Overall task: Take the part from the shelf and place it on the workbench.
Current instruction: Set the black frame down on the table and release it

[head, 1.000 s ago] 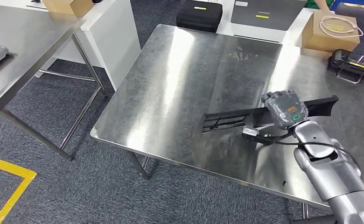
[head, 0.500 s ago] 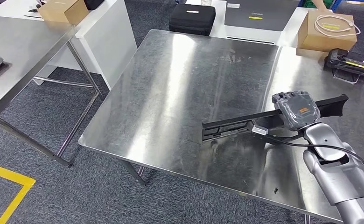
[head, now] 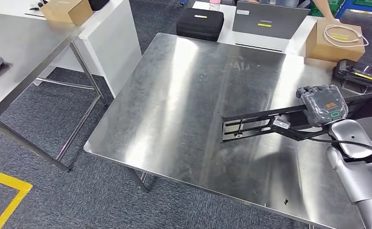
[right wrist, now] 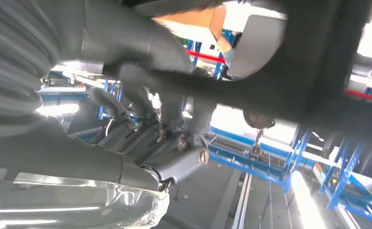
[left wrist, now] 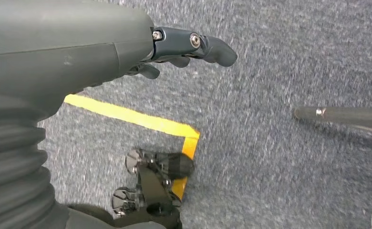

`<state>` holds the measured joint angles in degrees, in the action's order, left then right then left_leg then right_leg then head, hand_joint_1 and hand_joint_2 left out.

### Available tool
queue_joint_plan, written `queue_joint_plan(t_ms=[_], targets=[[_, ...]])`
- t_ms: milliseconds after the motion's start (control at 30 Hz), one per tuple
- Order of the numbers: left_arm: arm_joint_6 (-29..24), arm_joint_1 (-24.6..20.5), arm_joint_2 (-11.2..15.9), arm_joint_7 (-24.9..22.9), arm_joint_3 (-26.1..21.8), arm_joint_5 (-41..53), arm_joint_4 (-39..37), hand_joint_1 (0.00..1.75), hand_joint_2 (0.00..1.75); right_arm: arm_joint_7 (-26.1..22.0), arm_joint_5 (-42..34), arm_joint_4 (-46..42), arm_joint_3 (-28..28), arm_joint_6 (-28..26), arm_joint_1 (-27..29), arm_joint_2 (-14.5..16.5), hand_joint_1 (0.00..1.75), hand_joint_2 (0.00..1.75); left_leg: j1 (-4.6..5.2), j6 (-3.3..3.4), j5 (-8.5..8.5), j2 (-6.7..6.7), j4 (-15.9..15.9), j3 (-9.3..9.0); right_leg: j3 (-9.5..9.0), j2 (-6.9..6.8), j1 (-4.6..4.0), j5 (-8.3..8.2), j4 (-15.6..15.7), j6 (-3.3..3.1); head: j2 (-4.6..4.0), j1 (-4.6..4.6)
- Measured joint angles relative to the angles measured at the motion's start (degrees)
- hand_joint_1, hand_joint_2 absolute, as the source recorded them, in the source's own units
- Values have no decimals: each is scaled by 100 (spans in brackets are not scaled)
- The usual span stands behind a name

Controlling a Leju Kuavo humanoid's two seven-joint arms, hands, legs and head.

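Black and long, the part point(head: 270, 121) is riding in my right hand point(head: 323, 107) over the steel table point(head: 184, 95), running level from my fingers out toward the table's middle, its far end open like a frame. I am gripping it near its right end, so most of its length is sticking out leftward, past my hand. From the head view I am judging it to be just above the surface, not resting on it, though I cannot tell the gap for sure. In the right wrist view my fingers point(right wrist: 141, 100) are wrapping around the dark bar point(right wrist: 270, 90), which crosses close in front of the camera.

I am judging this to be the placing step: the part is off the shelf and over the table. The next move is calling for loosening my fingers.

My left hand point(left wrist: 174, 47) is hanging over grey carpet, holding nothing, fingers loosely apart.
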<state>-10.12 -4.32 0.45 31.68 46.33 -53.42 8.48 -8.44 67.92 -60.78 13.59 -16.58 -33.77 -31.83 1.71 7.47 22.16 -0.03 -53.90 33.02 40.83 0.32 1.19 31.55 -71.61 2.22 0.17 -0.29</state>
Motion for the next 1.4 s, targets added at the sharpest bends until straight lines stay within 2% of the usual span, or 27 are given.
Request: queue_joint_plan(t_ms=[33, 67, 133, 167, 200, 233, 300, 367, 433, 467, 533, 567, 600, 633, 667, 700, 767, 800, 833, 900, 933, 967, 1300, 1400], targets=[[16, 2, -10, -20, -3, -18, 1, 0, 44, -5, -11, 20, -1, 20, 1, -13, 0, 175, -9, -27, 14, -5, -12, 0, 47, -3, 32, -42, -30, 66, 0, -1], [30, 3, -20, -58, -4, -27, 1, 0, 0, -12, -21, 38, -3, 42, -5, -30, 0, 175, -25, -63, 33, -11, -37, 0, -5, -8, 68, -157, 128, 151, 0, -1], [56, 5, -40, -180, -3, -33, 1, 0, 0, -25, -39, 75, -6, 86, -46, -67, 0, 175, -60, -166, 104, -22, -146, 18, -322, -39, 149, -480, 822, 339, 0, 3], [64, 7, -43, -255, -3, -33, -1, 0, 0, -29, -51, 104, -4, 105, -78, -75, 0, 175, -64, -229, 155, -25, -226, 45, -483, -51, 164, -590, 1121, 396, 0, 7], [69, 9, -45, -328, -3, -36, -1, 0, 0, -33, -61, 134, -1, 122, -110, -84, 0, 175, -64, -287, 213, -23, -325, 81, -589, -48, 174, -652, 1321, 392, 0, 5], [72, 13, -43, -395, -2, -39, -2, 0, 0, -37, -70, 167, 4, 135, -139, -91, 0, 175, -58, -330, 259, -24, -401, 120, -639, -40, 169, -666, 1398, 345, 0, 1], [63, 23, -54, -508, -1, -46, -2, 0, 0, -44, -89, 234, 12, 135, -173, -109, 0, 175, -59, -362, 307, -21, -492, 167, -630, -9, 139, -648, 1373, 203, 0, -17], [54, 32, -66, -573, 2, -39, -2, 0, 0, -44, -114, 309, 14, 117, -198, -122, 0, 175, -85, -387, 338, -20, -543, 191, -621, 0, 144, -640, 1356, 124, 0, -27], [61, 30, -72, -590, 7, -20, -1, 0, 0, -31, -139, 370, 7, 93, -219, -138, 0, 175, -118, -455, 479, -19, -749, 274, -630, 2, 167, -642, 1356, 61, 0, -37], [72, 26, -73, -589, 8, -12, 0, 0, 0, -22, -155, 390, -1, 70, -224, -145, 0, 175, -138, -496, 607, -18, -960, 365, -637, 3, 164, -641, 1357, 43, 0, -42], [109, 21, -73, -576, 11, -12, 0, 0, 0, -9, -199, 422, -35, 11, -223, -152, 0, 175, -182, -562, 914, -17, -1608, 686, -639, 2, 163, -636, 1356, 29, 0, -49], [133, 20, -72, -568, 12, -14, 0, 0, 0, -5, -218, 440, -58, -9, -219, -151, 0, 175, -200, -579, 1012, -17, -1907, 850, -639, 3, 161, -634, 1356, 27, 0, -50], [155, 20, -70, -563, 13, -19, 0, 0, 0, -4, -231, 457, -81, -18, -214, -152, 0, 175, -212, -582, 1025, -17, -2075, 959, -640, 6, 159, -632, 1356, 26, 0, -49], [172, 19, -68, -559, 14, -23, 0, 0, 0, -3, -235, 469, -99, -19, -210, -153, 0, 175, -218, -568, 930, -17, -2036, 969, -644, 12, 156, -630, 1356, 24, 0, -50], [190, 17, -64, -557, 14, -29, 0, 0, 0, 0, -236, 476, -113, -18, -205, -154, 0, 175, -219, -537, 741, -19, -1775, 865, -651, 20, 152, -628, 1356, 23, 0, -50], [202, 14, -56, -555, 14, -36, 0, 0, 0, 5, -236, 478, -124, -19, -202, -154, 0, 175, -211, -491, 517, -22, -1387, 689, -658, 29, 153, -627, 1360, 22, 0, -49], [223, 4, -34, -550, 15, -47, 0, 0, 0, 28, -236, 483, -153, -31, -199, -147, 0, 175, -177, -417, 258, -22, -726, 377, -670, 40, 139, -629, 1386, 26, 0, -45], [232, -1, -26, -548, 16, -51, 0, 0, 0, 42, -236, 491, -168, -52, -197, -138, 0, 175, -160, -435, 218, -21, -566, 303, -668, 42, 111, -628, 1393, 26, 0, -44], [240, -7, -23, -548, 16, -57, 0, 0, 0, 55, -232, 500, -184, -89, -191, -127, 0, 175, -144, -500, 228, -19, -513, 280, -663, 41, 80, -628, 1399, 26, 0, -40], [265, -11, -29, -552, 16, -79, 0, 0, 0, 79, -208, 515, -216, -187, -171, -104, 0, 87, -107, -589, 203, -25, -483, 271, -659, 34, 40, -625, 1400, 24, 0, -41], [277, -12, -32, -556, 16, -91, 0, 0, 0, 93, -187, 517, -234, -224, -161, -97, 0, 44, -85, -592, 202, -30, -482, 273, -662, 27, 45, -627, 1408, 28, 0, -40], [285, -12, -32, -561, 16, -101, 0, 0, 0, 109, -161, 517, -250, -242, -157, -92, 0, 0, -67, -561, 196, -34, -482, 277, -670, 20, 50, -632, 1422, 36, 0, -40], [295, -11, -37, -613, 19, -147, 0, 0, 0, 164, -114, 595, -363, -120, -168, -132, 0, 0, -56, -455, 162, -59, -473, 300, -746, 4, 56, -707, 1587, 141, 0, -35], [293, -12, -37, -621, 19, -158, 0, 0, 0, 117, -112, 687, -365, -87, -223, -137, 0, 131, -55, -436, 156, -59, -473, 303, -756, 4, 61, -724, 1613, 165, 0, -36]])
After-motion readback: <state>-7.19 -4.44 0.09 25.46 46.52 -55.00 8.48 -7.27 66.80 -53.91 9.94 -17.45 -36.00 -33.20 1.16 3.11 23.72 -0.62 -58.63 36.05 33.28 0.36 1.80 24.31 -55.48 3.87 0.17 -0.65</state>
